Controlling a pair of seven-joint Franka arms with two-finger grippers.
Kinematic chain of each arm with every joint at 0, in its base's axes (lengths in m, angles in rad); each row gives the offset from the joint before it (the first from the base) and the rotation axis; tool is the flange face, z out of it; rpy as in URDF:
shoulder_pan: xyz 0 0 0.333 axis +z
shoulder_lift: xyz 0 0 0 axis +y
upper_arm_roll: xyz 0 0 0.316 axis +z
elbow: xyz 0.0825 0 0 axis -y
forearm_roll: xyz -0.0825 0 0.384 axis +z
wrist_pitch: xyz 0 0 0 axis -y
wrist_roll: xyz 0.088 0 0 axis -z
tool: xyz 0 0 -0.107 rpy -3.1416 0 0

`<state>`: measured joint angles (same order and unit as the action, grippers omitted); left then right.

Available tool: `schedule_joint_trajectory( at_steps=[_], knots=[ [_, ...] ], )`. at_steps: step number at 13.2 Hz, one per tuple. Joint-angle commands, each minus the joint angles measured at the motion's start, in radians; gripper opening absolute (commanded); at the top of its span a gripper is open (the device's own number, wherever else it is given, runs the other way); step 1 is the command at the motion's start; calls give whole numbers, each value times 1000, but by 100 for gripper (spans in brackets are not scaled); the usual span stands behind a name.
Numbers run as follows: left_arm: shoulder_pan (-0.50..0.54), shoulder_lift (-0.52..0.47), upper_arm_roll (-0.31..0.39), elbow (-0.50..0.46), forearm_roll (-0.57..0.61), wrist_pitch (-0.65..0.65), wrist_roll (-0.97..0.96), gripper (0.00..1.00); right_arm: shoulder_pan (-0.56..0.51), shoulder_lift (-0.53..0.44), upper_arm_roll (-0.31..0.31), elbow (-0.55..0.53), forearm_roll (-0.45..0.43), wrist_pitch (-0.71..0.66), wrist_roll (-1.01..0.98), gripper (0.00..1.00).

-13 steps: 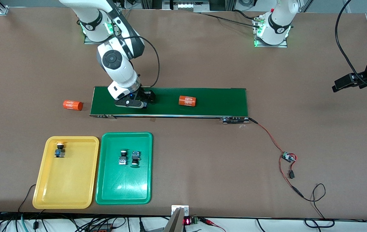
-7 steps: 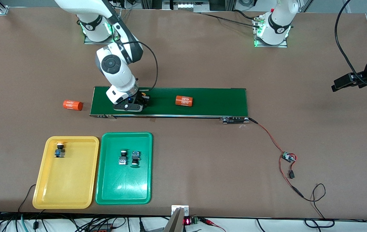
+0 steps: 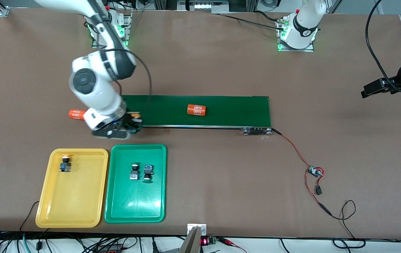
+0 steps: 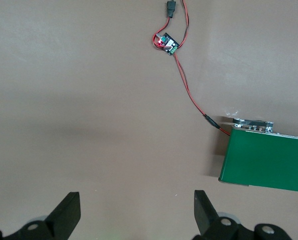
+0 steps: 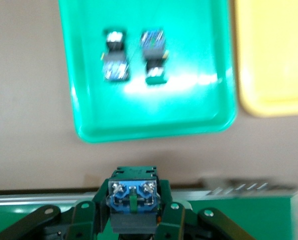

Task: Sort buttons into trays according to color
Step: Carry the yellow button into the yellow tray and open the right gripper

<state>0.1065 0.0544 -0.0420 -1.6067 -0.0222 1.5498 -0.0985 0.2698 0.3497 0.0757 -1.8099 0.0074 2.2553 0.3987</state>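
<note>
My right gripper [image 3: 131,123] is shut on a button [image 5: 132,196] with a black-and-blue body and a yellow-orange cap [image 3: 135,115]. It hangs over the conveyor belt's edge at the right arm's end, above the gap to the trays. The yellow tray [image 3: 70,207] holds one yellow-capped button [image 3: 65,163]. Beside it, the green tray [image 3: 135,207] holds two green-capped buttons [image 3: 134,171] [image 3: 148,173]. The right wrist view shows the green tray [image 5: 89,125] and the yellow tray [image 5: 274,75] below the held button. My left gripper [image 4: 136,214] waits open over bare table at the left arm's end.
A long dark green conveyor belt [image 3: 228,109] carries an orange cylinder [image 3: 196,110]. Another orange cylinder [image 3: 75,114] lies on the table by the belt's end, partly hidden by the right arm. A small circuit board [image 3: 314,171] with red wires lies toward the left arm's end.
My right gripper shut on the yellow-capped button on the belt, lifted it and carried it off the belt toward the trays. The orange cylinder on the belt drifted toward the right arm's end.
</note>
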Motion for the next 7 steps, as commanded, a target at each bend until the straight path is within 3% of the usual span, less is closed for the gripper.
schedule_joint_trajectory(
  at_steps=[1,5,7],
  knots=[
    [4,-19,-6,-12,-8,-11,-9,100,-113,112,13,139,-6,-54,-151,6],
    [4,-18,-6,-13,-7,-13,-9,100,-260,299,13,283,-7,-49,-381,6],
    [2,-18,-6,-13,-7,-11,-9,100,-276,340,6,325,-9,-49,-405,6]
  ],
)
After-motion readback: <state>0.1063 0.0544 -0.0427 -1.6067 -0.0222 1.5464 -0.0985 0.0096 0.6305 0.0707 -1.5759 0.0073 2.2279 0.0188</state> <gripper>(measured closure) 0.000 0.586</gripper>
